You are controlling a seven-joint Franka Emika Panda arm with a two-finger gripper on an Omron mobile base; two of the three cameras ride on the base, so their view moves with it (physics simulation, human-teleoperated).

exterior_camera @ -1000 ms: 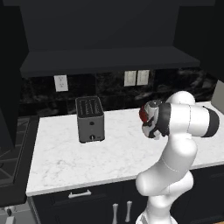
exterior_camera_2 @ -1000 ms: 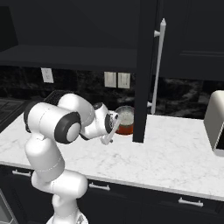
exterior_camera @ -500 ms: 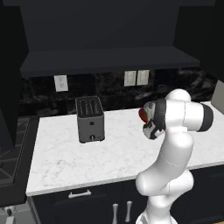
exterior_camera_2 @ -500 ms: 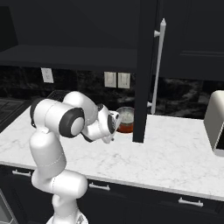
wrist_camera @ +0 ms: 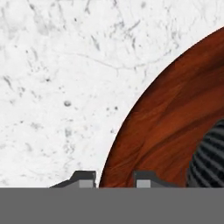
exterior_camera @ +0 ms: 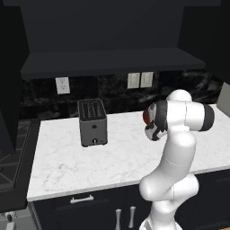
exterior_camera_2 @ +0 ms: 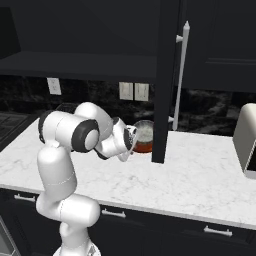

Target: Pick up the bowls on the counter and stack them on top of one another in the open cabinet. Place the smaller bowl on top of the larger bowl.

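Note:
The red-brown larger bowl (wrist_camera: 166,127) lies on the white marble counter (wrist_camera: 52,87). The smaller grey bowl (wrist_camera: 210,162), ribbed and dark outside, appears to sit inside it; its pale inside (exterior_camera_2: 145,132) shows above the red bowl (exterior_camera_2: 144,147). My gripper (wrist_camera: 114,178) is open and points down at the red bowl's near rim, one fingertip (wrist_camera: 83,177) over the counter outside it and the other over the bowl's inside. From the left base camera, a sliver of the red bowl (exterior_camera: 145,117) shows behind the hand. The open cabinet (exterior_camera: 112,63) hangs above.
A dark toaster (exterior_camera: 92,122) stands on the counter (exterior_camera: 67,166) left of the arm. A dark cabinet door (exterior_camera_2: 167,75) with a long silver handle hangs open just right of the bowls. A pale appliance (exterior_camera_2: 246,142) sits at the far right. A stove (exterior_camera: 9,166) borders the counter's left end.
The arm's elbow has risen and swung while the hand stayed low by the bowls. The bowls have not moved.

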